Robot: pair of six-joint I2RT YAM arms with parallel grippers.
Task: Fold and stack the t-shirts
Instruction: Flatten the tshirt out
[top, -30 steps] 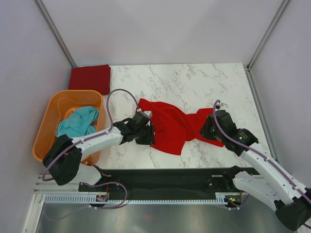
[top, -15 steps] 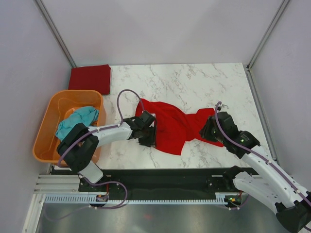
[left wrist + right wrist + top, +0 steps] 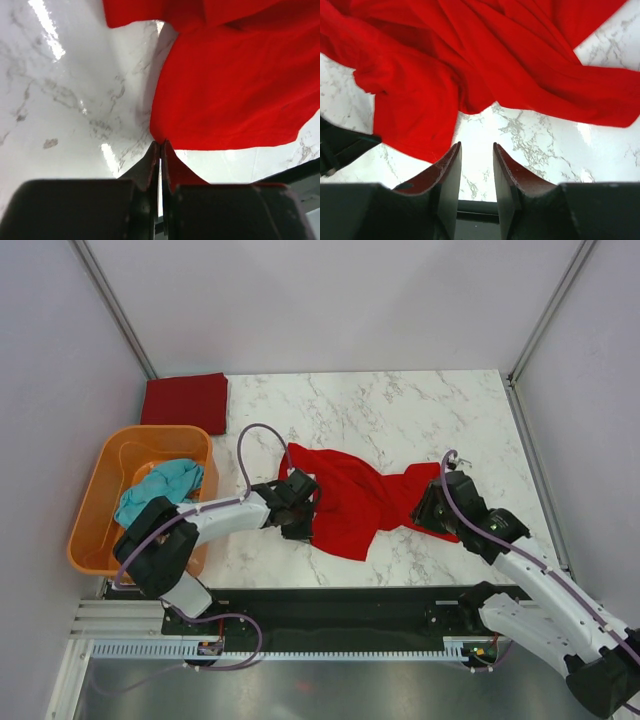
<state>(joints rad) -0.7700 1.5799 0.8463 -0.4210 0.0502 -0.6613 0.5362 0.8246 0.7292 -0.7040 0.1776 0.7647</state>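
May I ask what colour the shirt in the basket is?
The shirt is teal, clearest in the top external view.

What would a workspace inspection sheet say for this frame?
Surface: marble table, glossy.
Job's things: bright red t-shirt crumpled mid-table; maroon t-shirt folded at the far-left corner; teal t-shirt bunched in the orange basket.
Clutter: nothing seen.
Grippers: left gripper shut on the bright red t-shirt's edge; right gripper open over bare marble, holding nothing.
Cables: purple cable arches off the left arm.
Surroundings: pale walls.
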